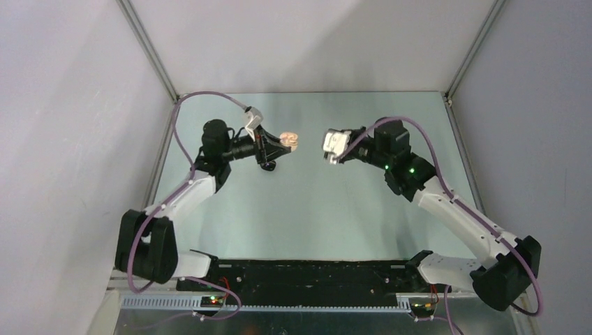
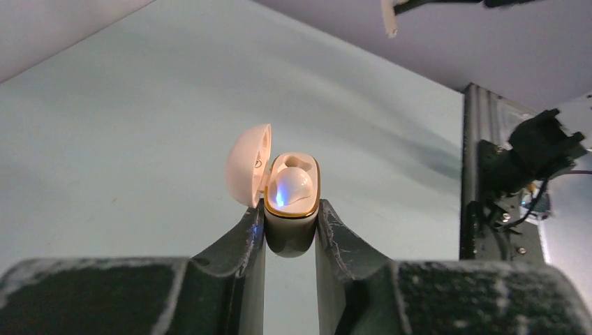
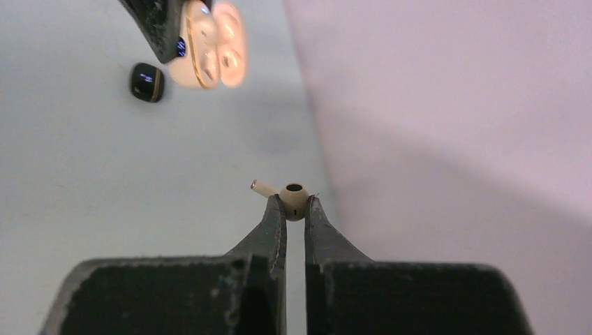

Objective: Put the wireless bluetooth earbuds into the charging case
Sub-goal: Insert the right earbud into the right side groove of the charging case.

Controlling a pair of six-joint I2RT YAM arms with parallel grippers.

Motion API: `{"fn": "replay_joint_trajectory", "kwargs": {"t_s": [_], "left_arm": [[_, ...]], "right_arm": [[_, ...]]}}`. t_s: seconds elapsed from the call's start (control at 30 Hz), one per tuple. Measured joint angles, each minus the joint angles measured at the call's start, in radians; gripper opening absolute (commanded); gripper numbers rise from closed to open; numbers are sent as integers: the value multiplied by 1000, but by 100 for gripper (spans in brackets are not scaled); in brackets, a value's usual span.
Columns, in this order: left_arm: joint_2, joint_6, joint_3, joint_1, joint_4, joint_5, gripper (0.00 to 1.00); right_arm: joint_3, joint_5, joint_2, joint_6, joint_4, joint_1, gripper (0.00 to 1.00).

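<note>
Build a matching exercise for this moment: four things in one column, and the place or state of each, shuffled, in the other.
Things:
1. cream case
2. loose cream earbud
3. black case
4. cream lid

Place or state:
A. lying on the table
B. pinched in the right pincer
C. swung open
D. clamped in the left pincer

Pairs: 1-D, 2-B, 3-A, 4-C.
</note>
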Motion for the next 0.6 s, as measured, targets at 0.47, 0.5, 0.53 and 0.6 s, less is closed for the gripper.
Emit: {"fn": "replay_joint_trajectory", "kwargs": {"t_s": [0.47,0.5,0.53,0.6], "left_arm": [[131,-135,57,-54,262,182,0],[131,-136,57,-56,266,185,0],[131,-136,57,-58,269,189,0],[131,-135,57,-59,276,196,0]], "right_arm": [[-180,51,-55,-584,293,171,0],[-180,52,-55,-594,304,173,0],[-182,54,-54,-604,320,175,0],[-183,55,-50,-621,345,177,0]]}}
